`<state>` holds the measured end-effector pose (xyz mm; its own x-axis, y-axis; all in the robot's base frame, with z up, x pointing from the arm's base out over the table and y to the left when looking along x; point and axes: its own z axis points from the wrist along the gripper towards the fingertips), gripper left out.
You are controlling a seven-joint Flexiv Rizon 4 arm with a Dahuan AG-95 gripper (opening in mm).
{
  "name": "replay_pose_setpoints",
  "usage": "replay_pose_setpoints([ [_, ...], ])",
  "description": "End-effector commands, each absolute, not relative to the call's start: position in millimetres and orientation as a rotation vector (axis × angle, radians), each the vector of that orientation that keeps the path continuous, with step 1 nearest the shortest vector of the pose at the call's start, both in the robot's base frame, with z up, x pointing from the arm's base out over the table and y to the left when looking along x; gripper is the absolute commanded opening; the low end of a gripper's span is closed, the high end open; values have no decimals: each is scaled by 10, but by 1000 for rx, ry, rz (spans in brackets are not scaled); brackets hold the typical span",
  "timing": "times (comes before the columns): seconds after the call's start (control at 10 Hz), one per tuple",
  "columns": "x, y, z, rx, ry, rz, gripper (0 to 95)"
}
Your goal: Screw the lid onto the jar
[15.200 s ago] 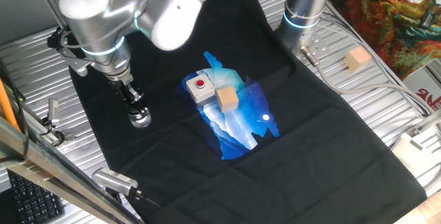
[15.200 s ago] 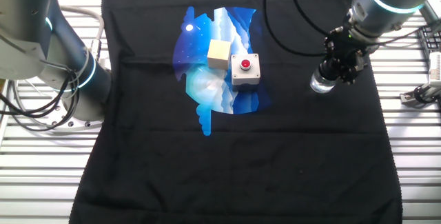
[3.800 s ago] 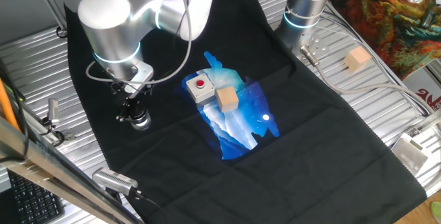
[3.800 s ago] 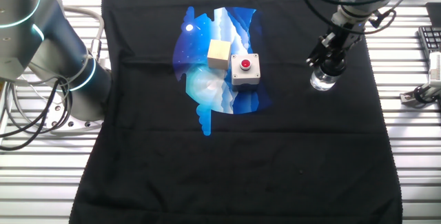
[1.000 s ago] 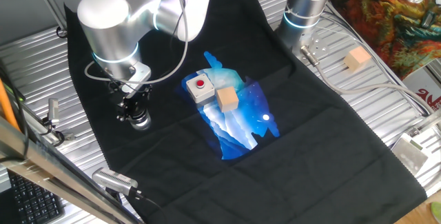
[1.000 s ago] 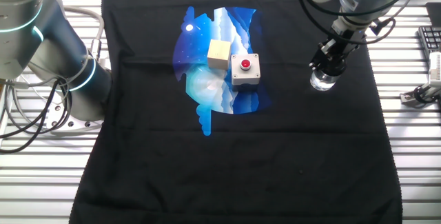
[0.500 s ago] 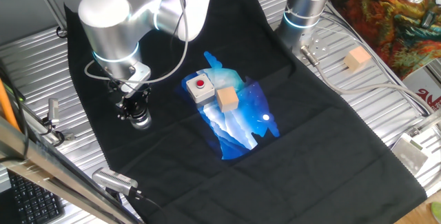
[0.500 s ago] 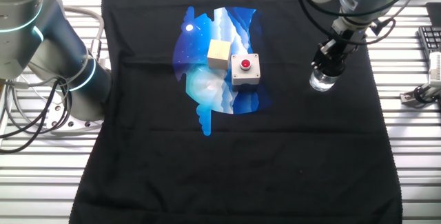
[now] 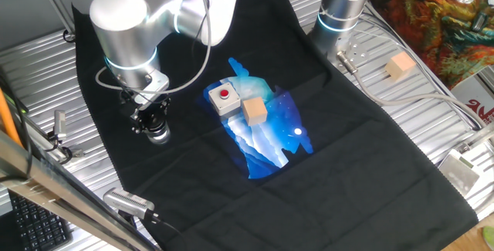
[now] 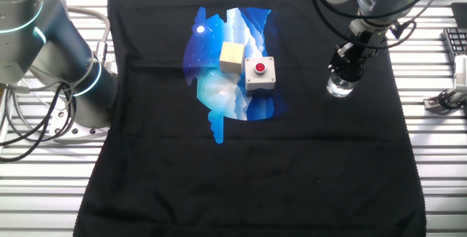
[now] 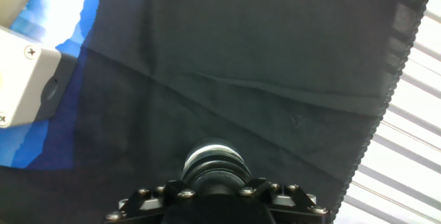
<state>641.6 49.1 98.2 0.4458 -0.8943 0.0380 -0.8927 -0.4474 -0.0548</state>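
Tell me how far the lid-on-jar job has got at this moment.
Done: the small black round lid already sits on top of the short clear glass jar on the black cloth. In hand: the two-finger gripper is down around the lid. Left: any remaining tightening, which cannot be judged from these views, and letting go.

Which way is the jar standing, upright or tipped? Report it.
Upright. The jar stands on its base on the black cloth, with the end effector directly above it, over its top.

Metal table point(image 9: 432, 120) with ridges. Black cloth point(image 10: 255, 179) lies on it. Wooden cube point(image 9: 400, 66) sits on bare metal beside cloth.
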Motion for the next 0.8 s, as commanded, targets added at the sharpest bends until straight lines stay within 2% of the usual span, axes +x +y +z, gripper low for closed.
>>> replay_pose_setpoints([
  [0.1,6410,485,978,-2630,1665,-82,0],
  [0.8,6403,451,999,-2574,1724,-108,0],
])
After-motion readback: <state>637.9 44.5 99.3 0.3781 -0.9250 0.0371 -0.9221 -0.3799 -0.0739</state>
